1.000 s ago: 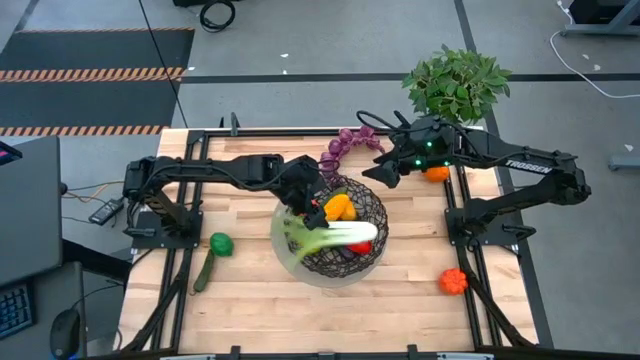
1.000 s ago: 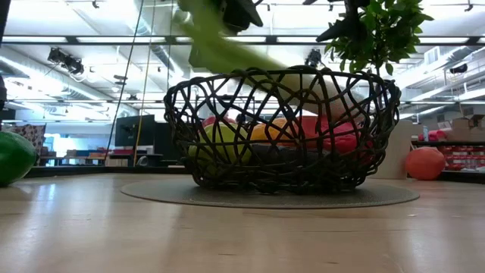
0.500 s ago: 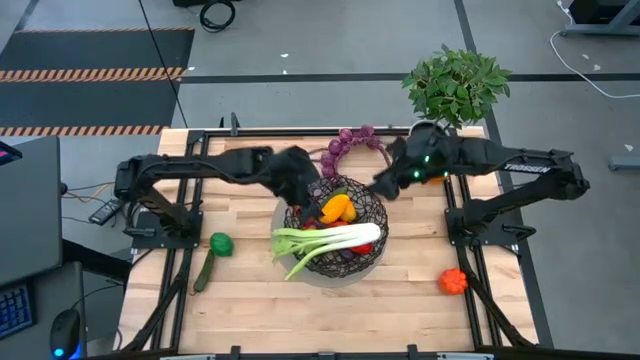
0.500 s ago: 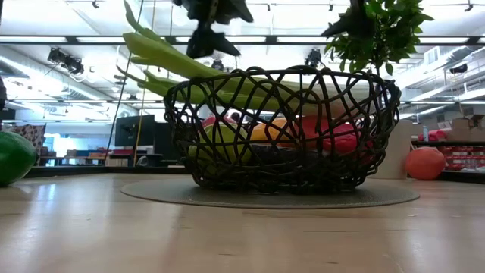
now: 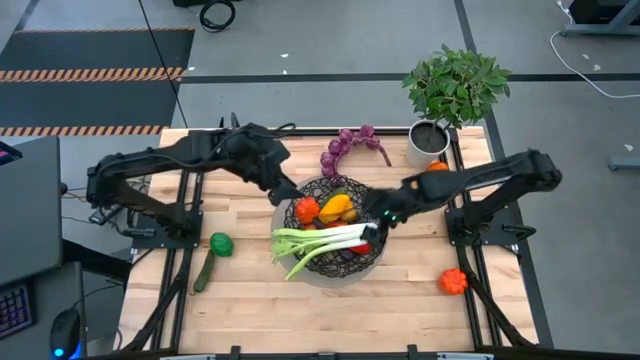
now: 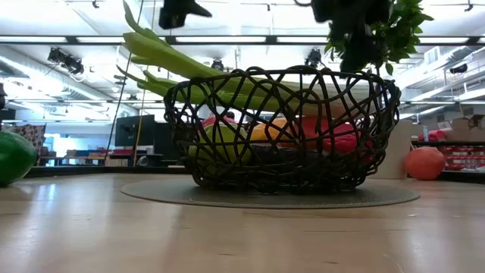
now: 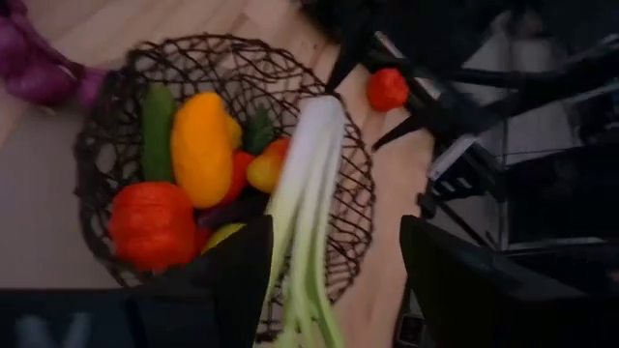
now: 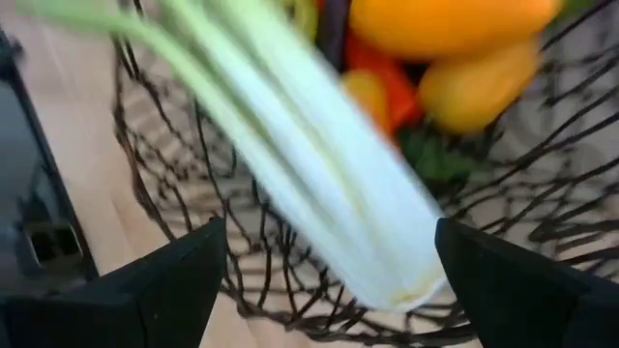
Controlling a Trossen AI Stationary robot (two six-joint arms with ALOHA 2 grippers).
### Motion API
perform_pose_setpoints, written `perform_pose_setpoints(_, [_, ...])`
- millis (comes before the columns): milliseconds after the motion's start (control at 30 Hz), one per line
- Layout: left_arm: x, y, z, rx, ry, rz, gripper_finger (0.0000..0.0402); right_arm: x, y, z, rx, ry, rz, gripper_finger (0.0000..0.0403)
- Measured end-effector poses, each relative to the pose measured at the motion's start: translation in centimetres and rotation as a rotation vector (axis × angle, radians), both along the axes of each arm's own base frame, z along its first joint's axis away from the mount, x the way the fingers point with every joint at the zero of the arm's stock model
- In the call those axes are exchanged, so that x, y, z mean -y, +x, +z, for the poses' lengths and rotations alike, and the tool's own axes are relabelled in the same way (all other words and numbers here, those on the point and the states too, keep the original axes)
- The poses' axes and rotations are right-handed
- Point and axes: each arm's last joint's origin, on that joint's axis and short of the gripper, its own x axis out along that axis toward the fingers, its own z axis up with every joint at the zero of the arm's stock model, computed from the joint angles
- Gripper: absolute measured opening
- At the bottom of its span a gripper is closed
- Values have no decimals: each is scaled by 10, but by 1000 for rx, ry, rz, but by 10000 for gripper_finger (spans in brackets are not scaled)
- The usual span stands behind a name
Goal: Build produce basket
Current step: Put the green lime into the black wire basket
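The basket (image 5: 332,232) sits mid-table, loaded with a leek (image 5: 325,242), an orange pepper (image 5: 338,207), a red pepper (image 5: 306,209) and smaller pieces. The leek lies across the top of the basket: white butt at the rim on the right arm's side, green leaves overhanging the rim on the left arm's side, resting on the wire and not down among the other produce.

The right gripper (image 5: 383,217) is just above the basket's rim at the leek's white end, fingers spread wide and holding nothing, as its wrist view shows. The left gripper (image 5: 283,190) is just outside the basket's far-left rim, fingers also apart and empty.

Handling judgement: the leek is probably light, stiff and smooth, likely to roll or tip out by its overhanging leaves. The firm white stalk near the butt is the better hold; the leaves look thin and flexible.

Outside the basket: a string of purple onions just beyond its far side, a green pepper (image 5: 220,243) and cucumber (image 5: 204,270) well off its left, an orange pepper (image 5: 452,281) off its near right.
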Motion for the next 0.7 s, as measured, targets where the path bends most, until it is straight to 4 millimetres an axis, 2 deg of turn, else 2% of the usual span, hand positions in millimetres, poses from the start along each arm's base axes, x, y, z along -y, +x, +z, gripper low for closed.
perform_pose_setpoints(200, [16,-3,4,11,-6,-53,220,-8,11,-32,-174,-28,-25,373])
perform_pose_setpoints(300, [24,-3,3,5,-9,-82,216,-6,10,-39,-241,-48,-91,373])
perform_pose_setpoints(400, [31,-2,2,-8,-5,-100,213,-2,6,-38,-259,-87,-151,373])
perform_pose_setpoints(700, [42,-2,1,-24,23,-81,213,19,-15,-16,-224,-275,-292,357])
